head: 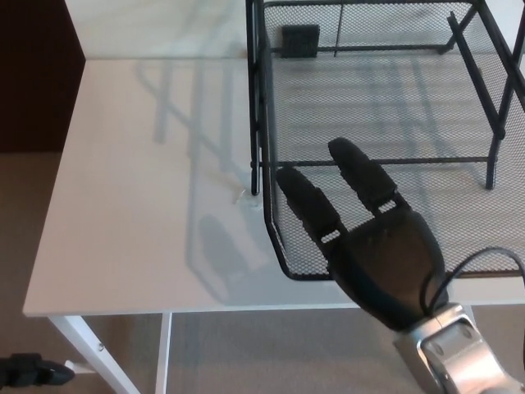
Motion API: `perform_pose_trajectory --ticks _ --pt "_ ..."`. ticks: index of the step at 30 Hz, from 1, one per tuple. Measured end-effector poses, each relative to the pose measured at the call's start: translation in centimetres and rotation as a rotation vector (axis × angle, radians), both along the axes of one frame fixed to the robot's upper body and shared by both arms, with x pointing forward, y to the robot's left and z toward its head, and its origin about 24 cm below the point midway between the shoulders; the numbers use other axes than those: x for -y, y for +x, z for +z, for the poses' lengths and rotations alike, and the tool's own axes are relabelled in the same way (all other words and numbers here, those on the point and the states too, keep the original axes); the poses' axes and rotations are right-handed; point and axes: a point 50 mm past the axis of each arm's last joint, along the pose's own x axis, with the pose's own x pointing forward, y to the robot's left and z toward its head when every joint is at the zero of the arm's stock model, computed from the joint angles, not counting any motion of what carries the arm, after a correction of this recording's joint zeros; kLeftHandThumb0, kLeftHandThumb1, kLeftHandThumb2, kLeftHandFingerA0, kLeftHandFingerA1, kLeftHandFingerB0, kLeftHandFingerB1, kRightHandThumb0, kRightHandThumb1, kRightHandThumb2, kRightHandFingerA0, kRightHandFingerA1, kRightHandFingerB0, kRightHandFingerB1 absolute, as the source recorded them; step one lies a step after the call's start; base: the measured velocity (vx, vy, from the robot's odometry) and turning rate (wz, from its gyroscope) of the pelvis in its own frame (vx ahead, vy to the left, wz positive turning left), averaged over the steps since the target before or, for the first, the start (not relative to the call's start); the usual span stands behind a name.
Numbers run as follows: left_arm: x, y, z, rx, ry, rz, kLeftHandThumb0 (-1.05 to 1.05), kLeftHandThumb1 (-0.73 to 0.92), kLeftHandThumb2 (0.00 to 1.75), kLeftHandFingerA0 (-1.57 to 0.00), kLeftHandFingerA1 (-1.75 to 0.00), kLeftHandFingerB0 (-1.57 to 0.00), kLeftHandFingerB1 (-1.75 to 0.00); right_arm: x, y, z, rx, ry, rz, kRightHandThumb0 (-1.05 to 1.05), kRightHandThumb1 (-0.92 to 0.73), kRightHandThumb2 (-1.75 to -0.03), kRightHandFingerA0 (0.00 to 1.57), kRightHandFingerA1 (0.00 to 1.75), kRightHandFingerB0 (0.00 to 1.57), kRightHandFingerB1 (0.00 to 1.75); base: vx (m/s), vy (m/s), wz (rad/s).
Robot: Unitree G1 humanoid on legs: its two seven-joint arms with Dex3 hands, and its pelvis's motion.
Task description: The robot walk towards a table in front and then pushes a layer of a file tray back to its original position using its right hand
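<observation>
A black wire-mesh file tray [385, 107] stands on the right part of the white table [148, 189]. Its lower sliding layer [283, 246] sticks out toward me, its front rim near the table's front edge. My right hand [369, 238] comes in from the lower right, open, two fingers [308, 201] stretched flat over the front rim and lying on the mesh floor of that layer. The palm presses against the front rim. My left hand is partly in sight at the lower left edge.
The table's front edge [164, 310] runs across the lower picture, with a white leg [90, 349] at lower left. A dark wooden panel [33, 74] stands at the far left. The black fingertips at lower left are my left hand's, held in the air.
</observation>
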Motion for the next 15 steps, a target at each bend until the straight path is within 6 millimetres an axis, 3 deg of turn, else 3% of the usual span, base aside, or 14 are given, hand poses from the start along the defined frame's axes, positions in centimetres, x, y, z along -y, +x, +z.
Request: perform_pose_trajectory --ticks 3,10,15 --pt "0.0 0.0 0.0 0.001 -0.001 -0.003 -0.53 0.49 0.78 -0.61 -0.53 -0.42 -0.46 0.0 0.7 0.0 0.003 -0.012 -0.008 -0.12 -0.15 -0.58 0.00 0.19 0.02 0.23 0.00 0.000 0.00" --pt "0.1 0.1 0.1 0.003 -0.002 -0.004 -0.52 0.49 0.77 -0.61 -0.53 -0.41 -0.46 -0.2 2.2 0.3 0.002 -0.008 -0.024 -0.23 -0.25 -0.67 0.00 0.23 0.00 0.26 0.00 0.000 0.00" --pt "0.1 0.2 0.1 0.003 -0.002 -0.005 -0.51 0.49 0.76 -0.61 -0.53 -0.42 -0.46 -0.3 3.1 0.7 0.008 -0.005 -0.035 -0.49 -0.34 -0.66 0.00 0.00 0.06 0.10 0.00 0.000 0.00"
